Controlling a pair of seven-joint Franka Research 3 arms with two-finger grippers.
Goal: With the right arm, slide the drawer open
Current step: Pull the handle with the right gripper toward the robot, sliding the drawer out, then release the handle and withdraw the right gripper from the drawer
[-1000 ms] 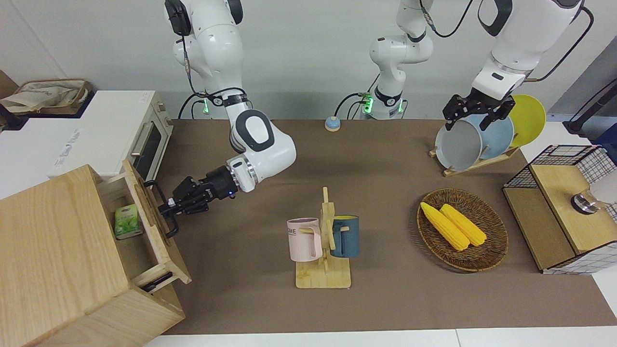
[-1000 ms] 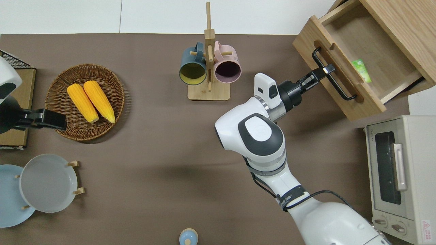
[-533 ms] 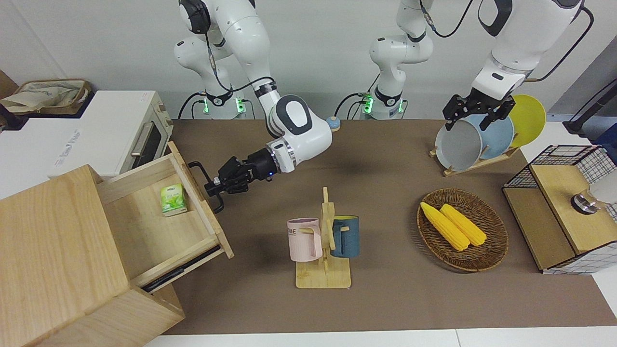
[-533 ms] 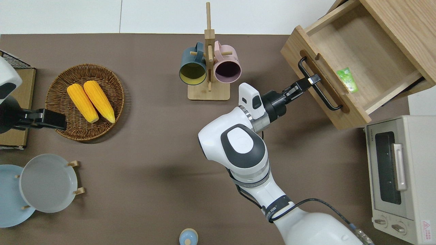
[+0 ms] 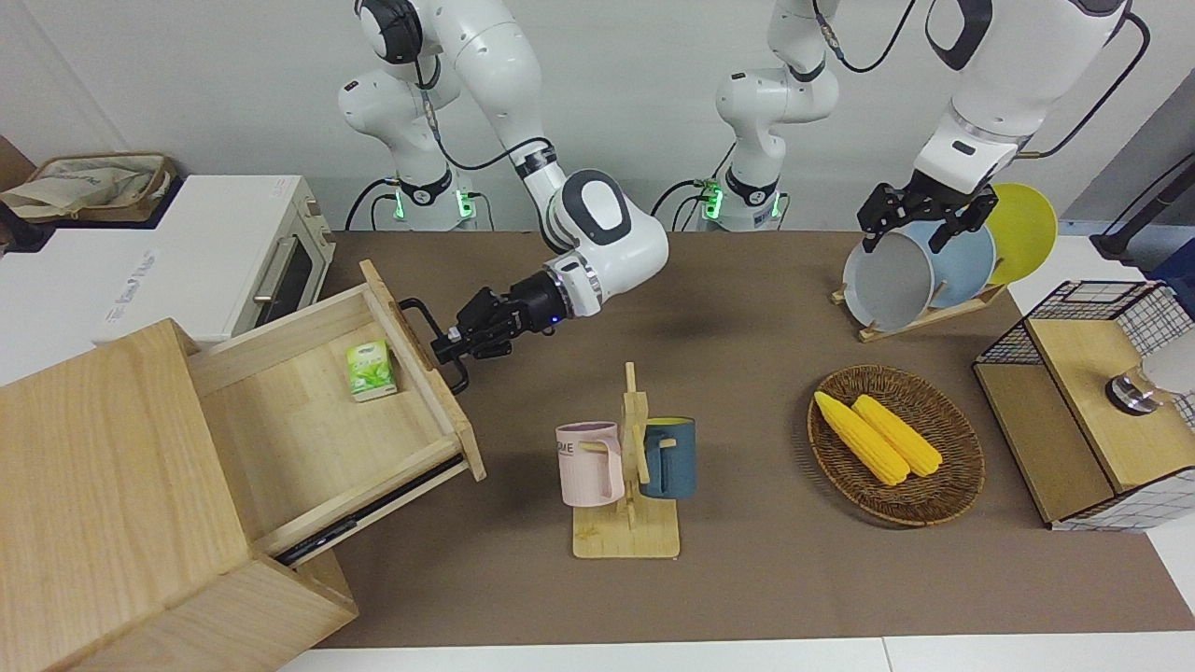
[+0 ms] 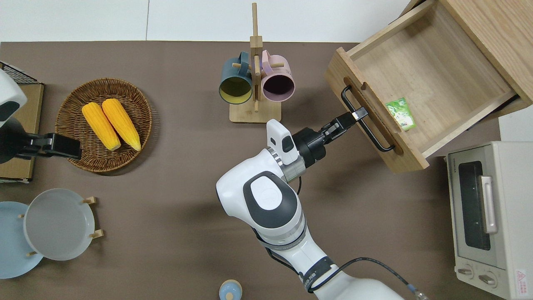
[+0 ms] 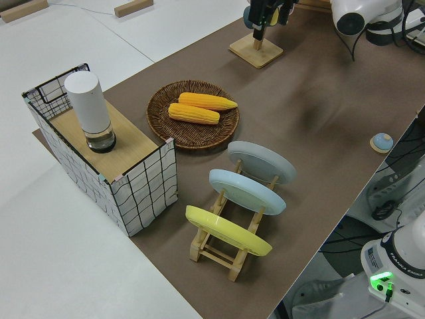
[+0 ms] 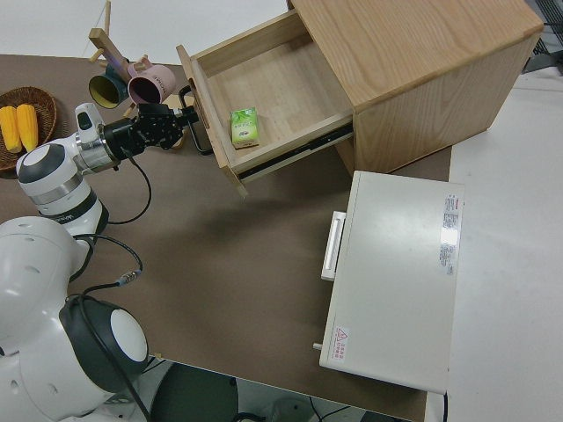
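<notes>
The light-wood drawer (image 5: 308,439) (image 6: 433,71) (image 8: 281,88) stands pulled far out of the big wooden cabinet (image 5: 103,485) (image 6: 495,29) (image 8: 413,61). Its front panel carries a black bar handle (image 5: 418,319) (image 6: 372,137) (image 8: 199,141). My right gripper (image 5: 444,350) (image 6: 359,113) (image 8: 183,114) is shut on that handle near its middle, the arm stretched low over the table toward the panel. A small green packet (image 5: 371,370) (image 6: 400,119) (image 8: 245,127) lies on the drawer floor just inside the front panel. The left arm is parked, its gripper (image 5: 917,224) open.
A white toaster oven (image 5: 215,252) (image 6: 487,216) sits beside the cabinet, nearer to the robots. A mug rack (image 5: 627,467) (image 6: 255,83) with a pink and a blue mug stands mid-table. Toward the left arm's end are a corn basket (image 5: 962,467), plate rack (image 5: 924,317) and mesh box (image 5: 1092,401).
The right gripper has drawn the handle toward the middle of the table. The drawer has slid much farther out of the cabinet, carrying the green packet along. The left arm has not moved.
</notes>
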